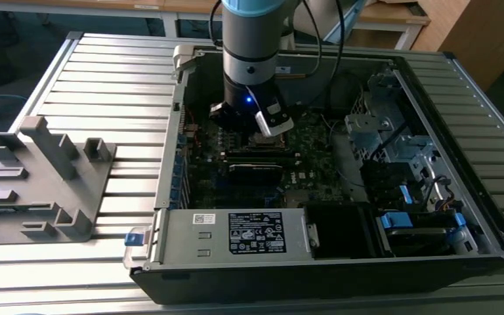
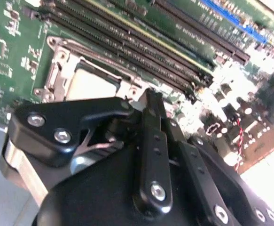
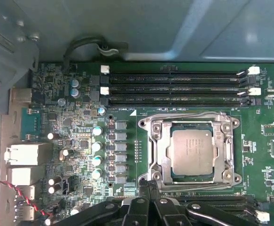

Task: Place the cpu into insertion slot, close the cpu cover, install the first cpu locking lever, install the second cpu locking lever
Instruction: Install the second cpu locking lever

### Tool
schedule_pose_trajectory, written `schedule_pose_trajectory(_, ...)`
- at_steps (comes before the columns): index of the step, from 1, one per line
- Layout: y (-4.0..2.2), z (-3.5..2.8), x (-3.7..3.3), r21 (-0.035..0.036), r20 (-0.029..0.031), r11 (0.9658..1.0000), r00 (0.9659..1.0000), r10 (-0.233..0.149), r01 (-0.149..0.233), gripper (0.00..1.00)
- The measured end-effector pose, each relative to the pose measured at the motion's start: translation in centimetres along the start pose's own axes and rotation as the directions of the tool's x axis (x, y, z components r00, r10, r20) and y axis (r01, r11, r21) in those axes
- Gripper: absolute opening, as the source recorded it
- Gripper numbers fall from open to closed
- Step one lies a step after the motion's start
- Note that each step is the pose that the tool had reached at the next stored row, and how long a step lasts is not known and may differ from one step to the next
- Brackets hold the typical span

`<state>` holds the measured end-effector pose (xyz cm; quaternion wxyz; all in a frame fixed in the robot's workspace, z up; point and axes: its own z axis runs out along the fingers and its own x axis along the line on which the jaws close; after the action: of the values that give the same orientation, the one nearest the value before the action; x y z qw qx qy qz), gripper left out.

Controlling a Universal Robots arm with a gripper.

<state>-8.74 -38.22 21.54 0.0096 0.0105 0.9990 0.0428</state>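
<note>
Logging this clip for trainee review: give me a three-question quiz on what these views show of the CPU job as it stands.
1. True or false: the cpu lies in its socket.
2. The cpu cover is: A) closed over the chip, B) standing upright, C) missing.
3. In the first wrist view, what runs along the socket's far side from the gripper?

Key: 1 true. 2 A. 3 The black memory slots.
</note>
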Motion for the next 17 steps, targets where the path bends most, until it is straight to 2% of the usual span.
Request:
schedule_pose_trajectory(3, 0.0, -0.04, -0.21, 0.0005, -0.0004, 1.0, 1.0, 0.0, 0.0, 0.11)
schedule_pose_trajectory(11, 0.07, 0.07, -3.47, 0.0005, -0.0002, 1.0, 1.0, 0.0, 0.0, 0.11)
schedule_pose_trajectory(13, 0.31, 0.11, -3.62, 0.0015, -0.0002, 1.0, 1.0, 0.0, 0.0, 0.11)
schedule_pose_trajectory(17, 1.5, 0.24, -3.6, 0.0043, 0.0, 1.0, 1.0, 0.0, 0.0, 0.11)
